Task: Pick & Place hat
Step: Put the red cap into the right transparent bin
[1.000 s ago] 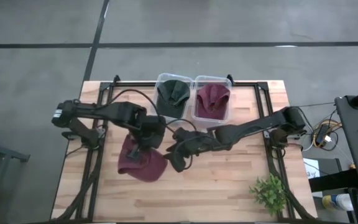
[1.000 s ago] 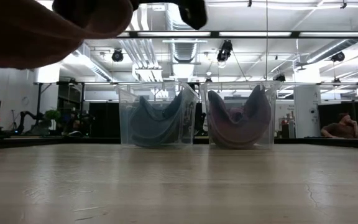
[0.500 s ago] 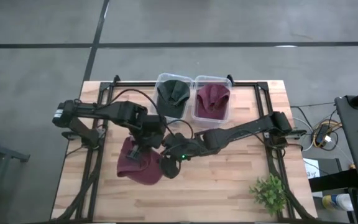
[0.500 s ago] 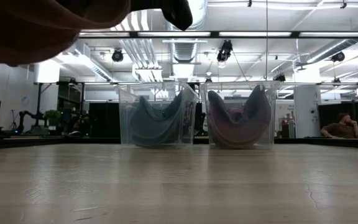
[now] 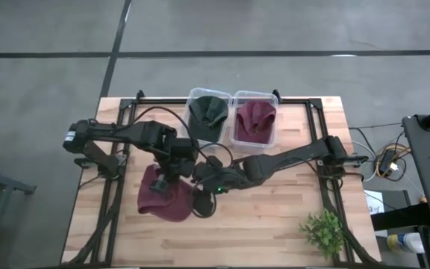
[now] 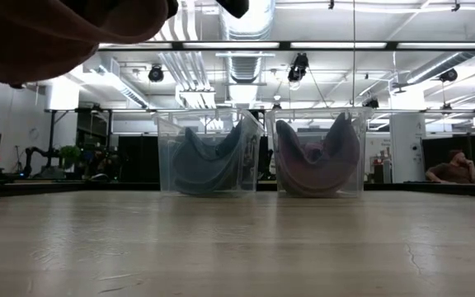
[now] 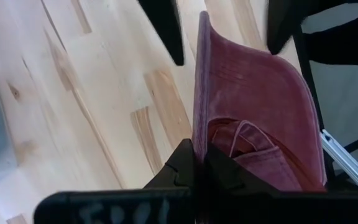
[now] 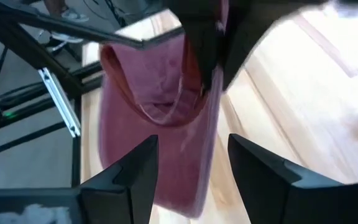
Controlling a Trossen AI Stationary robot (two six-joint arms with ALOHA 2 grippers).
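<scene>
A maroon hat (image 5: 166,200) hangs over the table's left half, and my left gripper (image 5: 175,176) is shut on it. The low view shows the hat (image 6: 39,37) clear of the tabletop. In the left wrist view the hat (image 7: 253,99) runs out from my fingers. My right gripper (image 5: 203,203) is open at the hat's right side. In the right wrist view its two fingers (image 8: 129,171) stand on either side of the hat (image 8: 160,124) without touching it. My left gripper pinches the hat's rim edge (image 7: 199,140) between its two fingers, coming from above and pointing down. The hat is lifted clear of the table and hangs below the fingers, its open side showing an inner strap (image 7: 247,134).
Two clear bins stand at the table's far edge: the left bin (image 5: 207,112) holds a dark green hat, the right bin (image 5: 254,119) a maroon one. A small green plant (image 5: 323,230) sits at the near right corner. Bare wood lies between the arms and the bins.
My right gripper has moved slightly toward the table's left, closing in on the hanging hat until its open fingers stand beside the hat. My left gripper has kept hold of the hat, which has stayed lifted.
</scene>
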